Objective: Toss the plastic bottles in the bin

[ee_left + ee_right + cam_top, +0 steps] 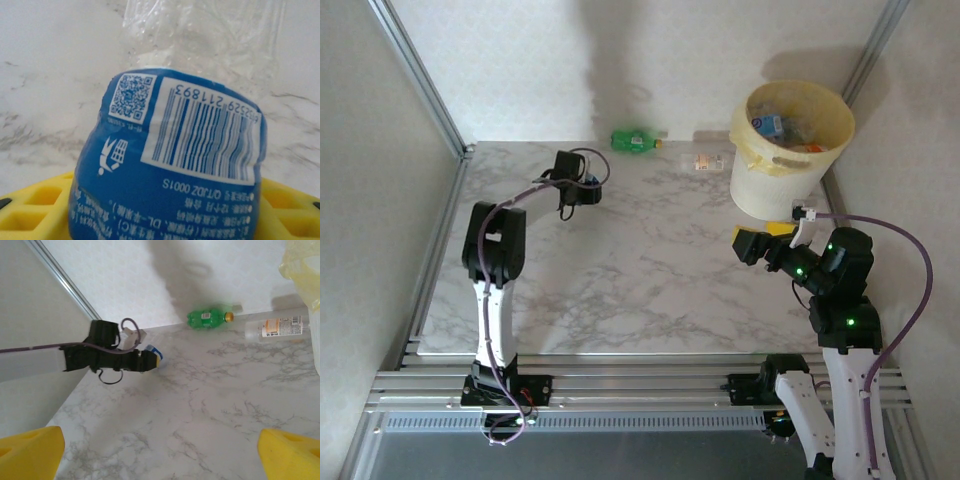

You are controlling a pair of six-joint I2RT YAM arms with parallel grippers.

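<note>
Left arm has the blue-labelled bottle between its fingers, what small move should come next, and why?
Probably lift the left gripper a little: its yellow fingers flank the squeezed blue-labelled bottle, close to the table, and the bin stands away at the far right corner.

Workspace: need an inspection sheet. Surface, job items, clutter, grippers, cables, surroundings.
Surface: grey-veined white marble tabletop.
Job's things: green plastic bottle and clear orange-labelled plastic bottle lying at the back edge; clear blue-labelled plastic bottle in the left gripper; round cream bin with pale yellow bag liner, back right, bottles inside.
Clutter: nothing seen.
Grippers: left gripper closed on the blue-labelled bottle; right gripper open, empty, near the bin.
Cables: purple cable loops along each arm.
Surroundings: pale walls, aluminium frame posts.
</note>
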